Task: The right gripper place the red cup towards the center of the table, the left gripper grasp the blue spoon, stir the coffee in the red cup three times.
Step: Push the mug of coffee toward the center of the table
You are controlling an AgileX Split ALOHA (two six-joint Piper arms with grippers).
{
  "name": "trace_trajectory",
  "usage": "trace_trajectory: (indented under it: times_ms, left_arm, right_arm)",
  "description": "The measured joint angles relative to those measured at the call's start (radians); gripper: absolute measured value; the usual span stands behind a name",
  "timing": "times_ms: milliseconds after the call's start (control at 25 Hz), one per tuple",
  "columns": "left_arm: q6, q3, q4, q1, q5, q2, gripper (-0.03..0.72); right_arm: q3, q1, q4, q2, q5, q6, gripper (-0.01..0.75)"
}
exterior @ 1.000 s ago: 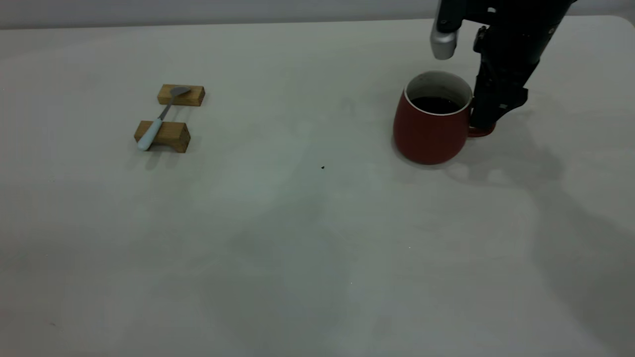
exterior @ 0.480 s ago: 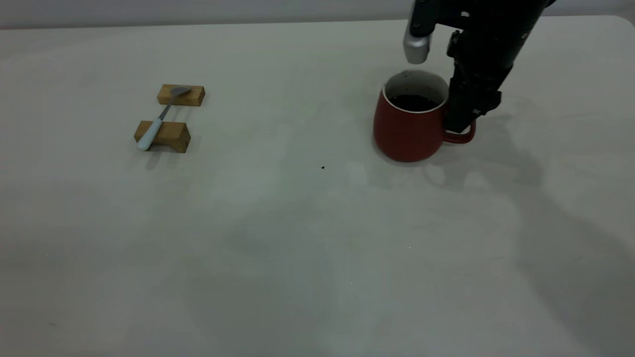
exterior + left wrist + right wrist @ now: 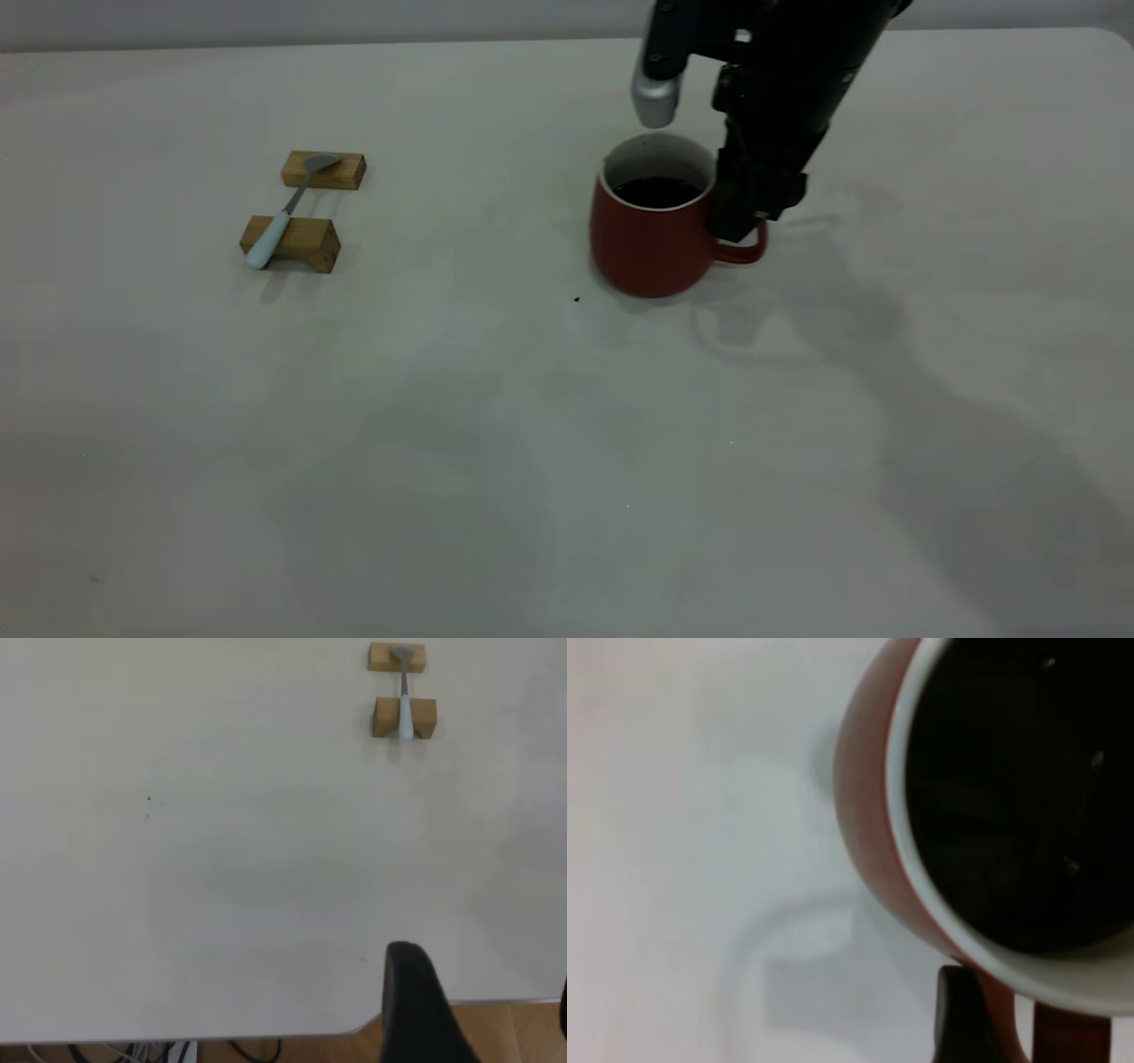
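red cup x1 | blue spoon x1 | wooden blocks x2

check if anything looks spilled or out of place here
Nothing stands out. The red cup stands upright with the coffee inside, held by its handle in the right gripper. The blue spoon lies across two wooden blocks.

no readable text, no labels, no brand marks, no numbers, no signs on any surface in the exterior view or in either wrist view
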Motion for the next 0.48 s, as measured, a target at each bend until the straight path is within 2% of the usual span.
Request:
trace_trajectory:
  times_ms: [480]
  left_arm:
    - [0.0,0.0,0.0,0.0,0.0,0.0,0.463]
  right_arm:
    - [0.0,0.059,0.12,0.0,-0.051,0.0,0.484]
